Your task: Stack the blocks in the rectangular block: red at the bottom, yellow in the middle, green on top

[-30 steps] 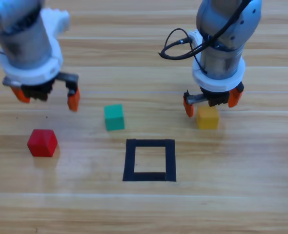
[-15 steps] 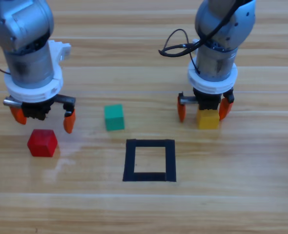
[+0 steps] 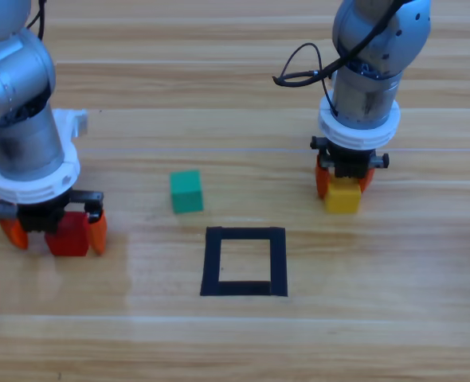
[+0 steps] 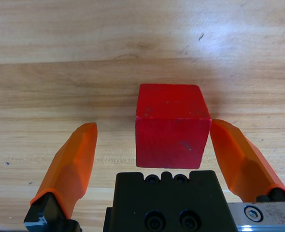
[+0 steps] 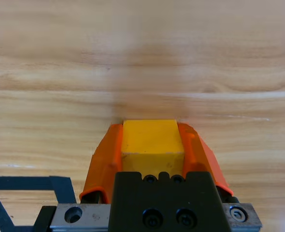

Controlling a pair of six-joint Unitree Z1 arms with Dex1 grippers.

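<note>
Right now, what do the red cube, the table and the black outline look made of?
Red cube: probably painted wood, matte, small scuffs and specks on its faces; plastic not ruled out.
Table: wood or wood-look laminate, visible grain and plank lines, slight sheen.
Black outline: flat tape, matte, lying flush on the table.

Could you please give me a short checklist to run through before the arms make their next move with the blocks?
1. Left gripper straddles the red cube: ok, though the cube sits nearer one jaw.
2. Left gripper closed on red: not ok, jaws open with a gap on one side.
3. Right gripper closed on the yellow cube: ok, both jaws against its sides.
4. Black tape rectangle free for red first: ok, only wood inside.
5. Green cube clear of both arms: ok.
6. Yellow lifted off the table: cannot tell.
</note>
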